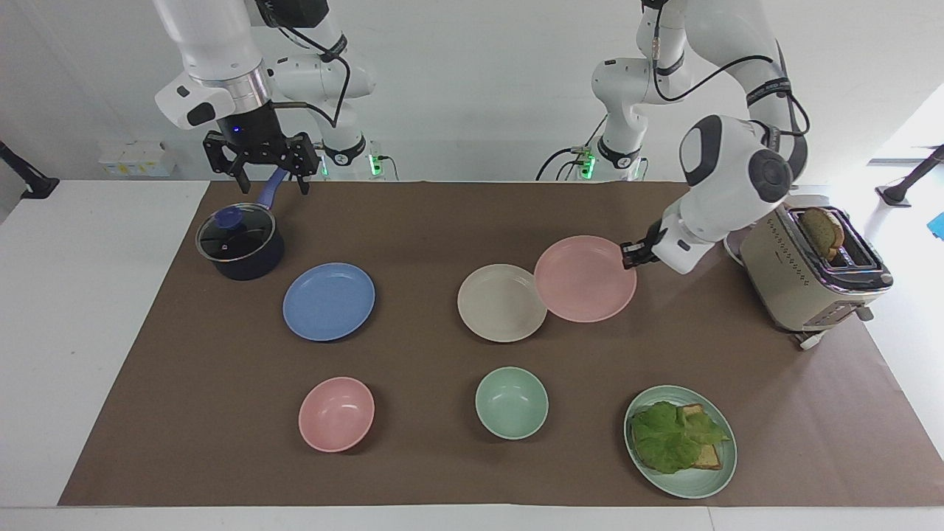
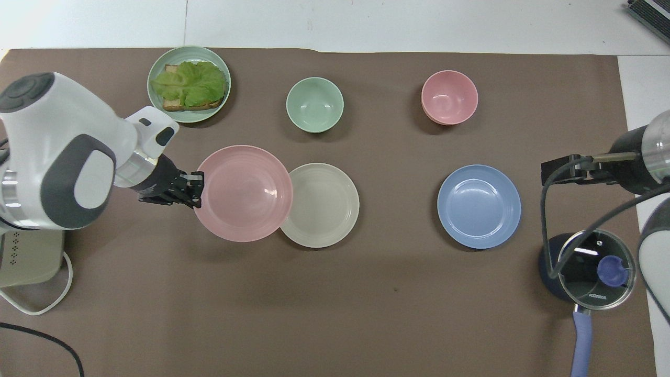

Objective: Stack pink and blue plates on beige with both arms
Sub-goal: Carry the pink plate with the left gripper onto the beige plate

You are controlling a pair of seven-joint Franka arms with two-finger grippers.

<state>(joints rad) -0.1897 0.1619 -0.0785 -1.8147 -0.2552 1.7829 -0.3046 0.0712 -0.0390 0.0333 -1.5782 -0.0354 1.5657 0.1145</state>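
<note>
My left gripper is shut on the rim of the pink plate and holds it in the air, level. In both views the plate's edge overlaps the rim of the beige plate, which lies at the middle of the mat. Toward the right arm's end lies the blue plate. High up near the pot, my right gripper waits open and holds nothing.
A lidded dark pot stands near the blue plate. A beige toaster sits at the left arm's end. Farther from the robots stand a pink bowl, a green bowl and a green plate with lettuce toast.
</note>
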